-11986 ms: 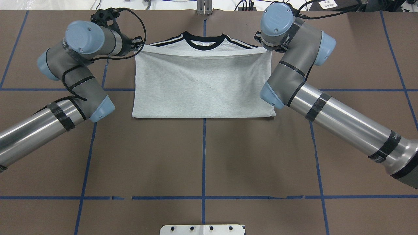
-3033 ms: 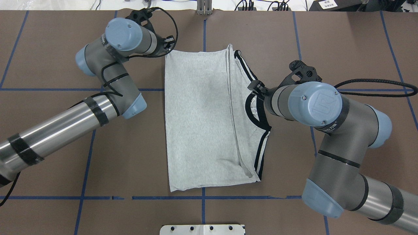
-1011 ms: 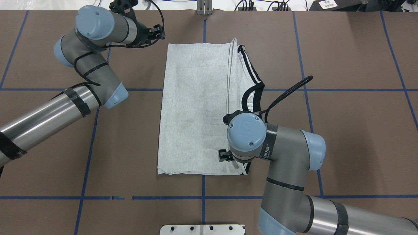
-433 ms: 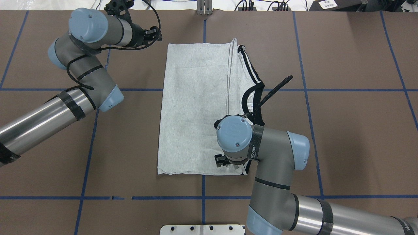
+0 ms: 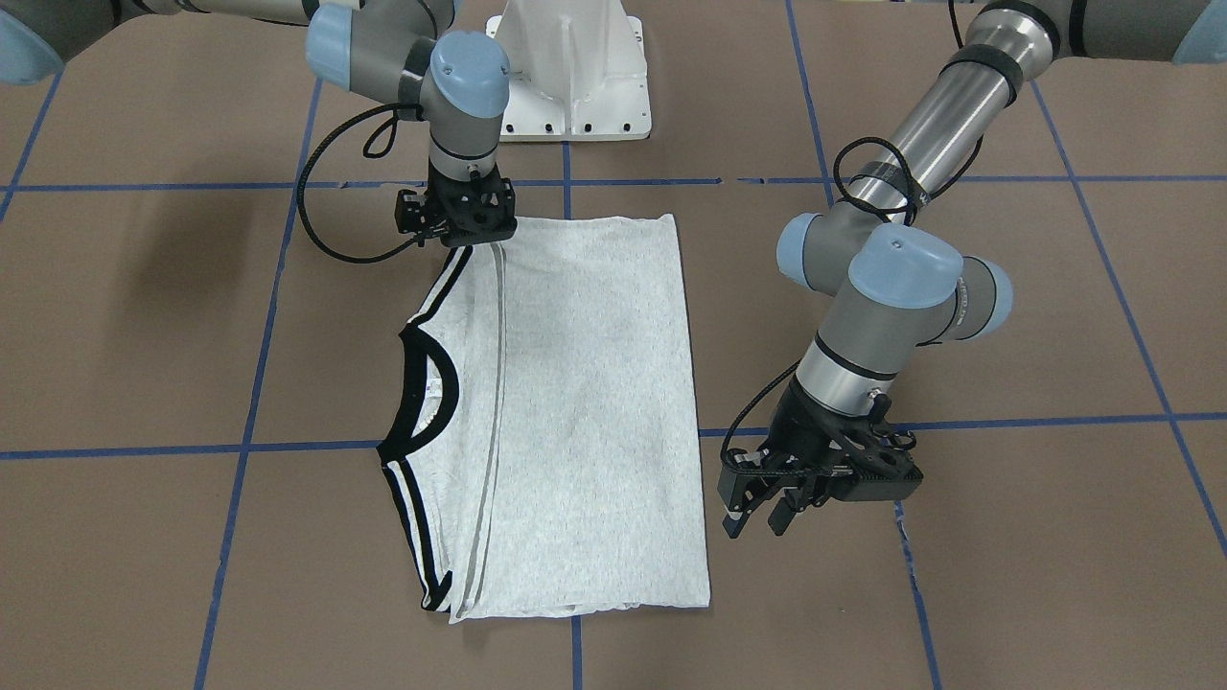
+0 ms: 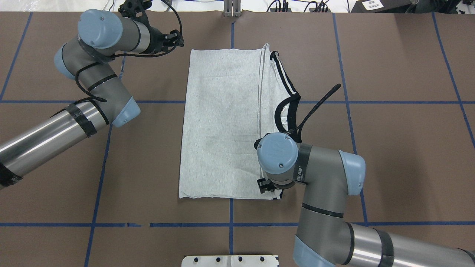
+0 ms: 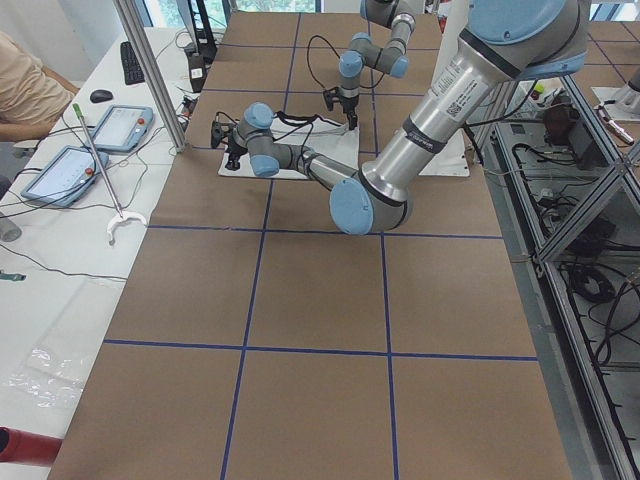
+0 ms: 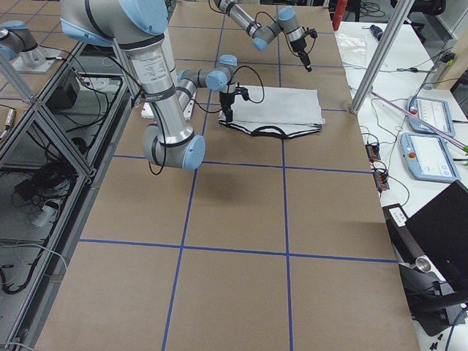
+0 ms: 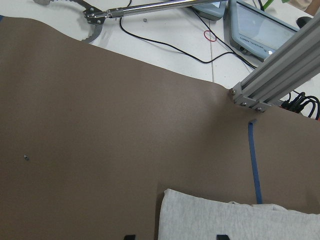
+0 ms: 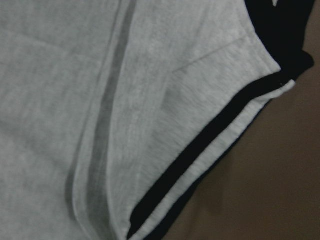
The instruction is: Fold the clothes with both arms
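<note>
The shirt [image 6: 222, 122] lay flat at the middle of the table [image 6: 389, 148], already doubled over into a long rectangle. Its black collar [image 6: 293, 111] and striped trim poked out along my right-hand edge. I judged at least one more fold was left, to shorten that rectangle. My left pincer [image 5: 754, 519] hung low near the shirt's far left corner, fingers spread, holding nothing. My right pincer [image 5: 467, 240] pointed straight down at the near right corner, by the striped trim. Whether it was spread or pinching cloth I could not tell.
</note>
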Available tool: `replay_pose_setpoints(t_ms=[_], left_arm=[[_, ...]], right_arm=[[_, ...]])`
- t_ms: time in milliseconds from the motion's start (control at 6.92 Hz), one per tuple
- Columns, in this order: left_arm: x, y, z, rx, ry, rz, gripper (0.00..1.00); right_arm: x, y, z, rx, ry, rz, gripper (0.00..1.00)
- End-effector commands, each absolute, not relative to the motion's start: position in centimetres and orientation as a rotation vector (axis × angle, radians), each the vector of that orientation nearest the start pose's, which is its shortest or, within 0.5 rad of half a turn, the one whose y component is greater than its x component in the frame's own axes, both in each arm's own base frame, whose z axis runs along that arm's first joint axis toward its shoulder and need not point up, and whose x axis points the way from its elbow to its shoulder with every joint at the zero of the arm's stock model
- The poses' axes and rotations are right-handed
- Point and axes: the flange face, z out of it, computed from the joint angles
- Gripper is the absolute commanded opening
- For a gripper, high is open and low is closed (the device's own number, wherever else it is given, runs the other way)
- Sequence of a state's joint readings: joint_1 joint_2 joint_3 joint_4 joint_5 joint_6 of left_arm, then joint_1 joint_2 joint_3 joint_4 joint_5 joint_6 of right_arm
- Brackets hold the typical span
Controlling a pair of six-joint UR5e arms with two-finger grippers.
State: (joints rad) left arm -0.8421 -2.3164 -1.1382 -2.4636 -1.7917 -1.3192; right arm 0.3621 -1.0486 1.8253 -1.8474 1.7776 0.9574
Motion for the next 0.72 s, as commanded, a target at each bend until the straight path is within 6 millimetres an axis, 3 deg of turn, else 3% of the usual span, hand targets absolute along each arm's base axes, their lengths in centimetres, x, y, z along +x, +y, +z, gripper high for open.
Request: replay_pose_setpoints(t_ms=[0,144,289,578], left_arm=[[44.1,-66.2,29.9,0.459,1.129,-0.384,0.62],[44.1,-66.0,29.7,0.459,1.134,-0.384,0.62],[44.0,-65.9,29.3,0.464,1.142,-0.383,0.62],[44.0,-65.9,29.2,0.464,1.144,-0.384,0.62]], right_arm=[[-48.5,-31.7,31.9,0.075,-0.519,-0.355,1.0],[-48.9,-31.6,31.8,0.074,-0.511,-0.35,1.0],[-49.3,-32.3,29.8,0.093,-0.539,-0.339,1.0],[-52.2,-35.2,26.0,0.119,-0.574,-0.302,1.0]])
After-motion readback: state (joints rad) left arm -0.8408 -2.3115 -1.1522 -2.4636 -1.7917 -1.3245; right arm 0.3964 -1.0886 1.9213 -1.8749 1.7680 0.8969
